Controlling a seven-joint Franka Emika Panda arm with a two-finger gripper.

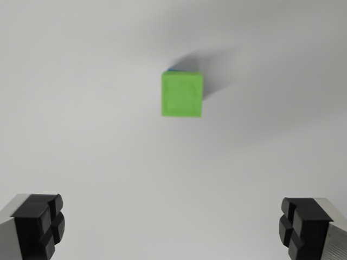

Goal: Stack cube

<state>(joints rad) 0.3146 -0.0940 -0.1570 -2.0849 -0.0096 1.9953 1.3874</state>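
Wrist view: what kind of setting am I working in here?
Probably a lab test bench: a plain white tabletop, a green cube with a sliver of the blue cube under it showing at its top edge, and the open gripper empty.

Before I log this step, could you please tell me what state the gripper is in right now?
Gripper: open and empty, jaws wide apart, with the green cube lying clear of it on top of a blue cube.

It looked like a lab test bench: a bare, plain white tabletop (81,151) filled the whole wrist view, with only a small green cube (181,95) stacked on a blue one resting on it
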